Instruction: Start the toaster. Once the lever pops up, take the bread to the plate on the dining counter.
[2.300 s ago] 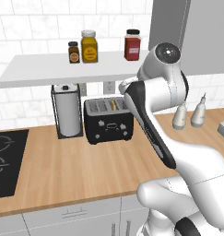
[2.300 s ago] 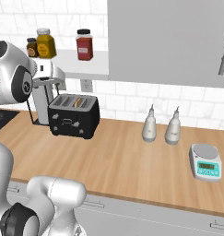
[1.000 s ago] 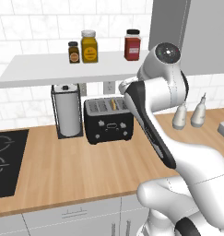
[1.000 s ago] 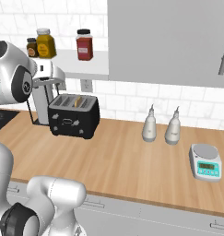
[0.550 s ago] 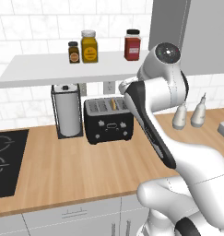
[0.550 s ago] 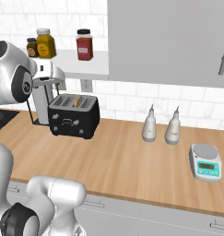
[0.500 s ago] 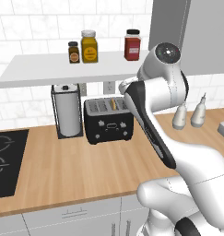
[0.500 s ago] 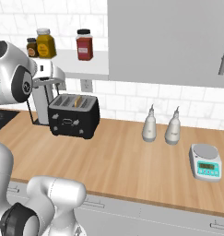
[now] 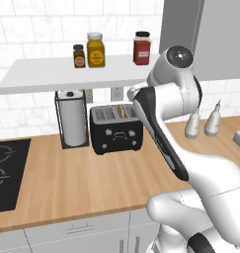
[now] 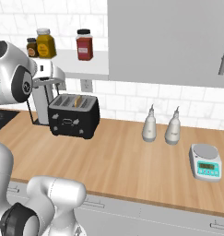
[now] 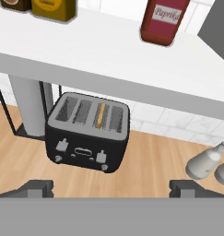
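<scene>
The black toaster (image 9: pixel 116 131) (image 10: pixel 73 120) (image 11: pixel 88 133) stands on the wood counter against the tiled wall, under a white shelf. A thin tan slice of bread (image 9: pixel 122 110) (image 10: pixel 78 101) (image 11: pixel 101 115) stands in its third slot from the left, its top edge just above the grey top. My gripper (image 11: pixel 111 186) hangs above and in front of the toaster, open, with its two dark fingertips (image 11: pixel 39 186) spread wide and nothing between them. The plate and the dining counter are out of view.
A paper towel roll (image 9: pixel 73 118) on a black stand is just left of the toaster. The white shelf (image 9: pixel 67 74) above carries spice jars, including a red paprika jar (image 11: pixel 162 18). Two shakers (image 10: pixel 150 126) and a small scale (image 10: pixel 205 161) stand to the right, a cooktop (image 9: pixel 5 173) to the left.
</scene>
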Available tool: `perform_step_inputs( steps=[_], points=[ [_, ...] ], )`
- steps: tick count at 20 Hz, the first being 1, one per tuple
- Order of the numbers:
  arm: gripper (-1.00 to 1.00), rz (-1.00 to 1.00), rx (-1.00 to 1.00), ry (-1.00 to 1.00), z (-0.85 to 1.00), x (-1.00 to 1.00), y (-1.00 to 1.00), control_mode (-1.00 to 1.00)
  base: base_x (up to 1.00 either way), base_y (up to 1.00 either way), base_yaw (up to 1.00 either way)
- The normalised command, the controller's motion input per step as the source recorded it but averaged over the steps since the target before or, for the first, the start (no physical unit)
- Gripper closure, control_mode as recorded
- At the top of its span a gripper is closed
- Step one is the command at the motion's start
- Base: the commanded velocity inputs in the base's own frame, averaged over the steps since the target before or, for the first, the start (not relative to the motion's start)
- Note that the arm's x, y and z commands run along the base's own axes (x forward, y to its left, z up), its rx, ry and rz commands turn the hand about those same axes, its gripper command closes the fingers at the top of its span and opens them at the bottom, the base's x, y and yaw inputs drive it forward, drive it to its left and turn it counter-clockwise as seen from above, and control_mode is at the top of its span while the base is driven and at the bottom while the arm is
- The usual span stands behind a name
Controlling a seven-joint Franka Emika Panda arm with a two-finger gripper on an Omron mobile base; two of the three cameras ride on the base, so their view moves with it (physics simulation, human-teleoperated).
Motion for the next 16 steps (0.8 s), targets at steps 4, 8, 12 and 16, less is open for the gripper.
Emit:
perform_step_inputs(
  steps=[4,8,12,16],
  points=[
    [-1.00,0.00,0.00,0.00,0.00,0.00,0.00,-1.00,0.00,0.00,0.00],
    [-1.00,0.00,0.00,0.00,0.00,0.00,0.00,-1.00,0.00,0.00,0.00],
    [-1.00,0.00,0.00,0.00,0.00,0.00,0.00,-1.00,0.00,0.00,0.00],
    [-1.00,0.00,0.00,0.00,0.00,0.00,0.00,-1.00,0.00,0.00,0.00]
  ],
)
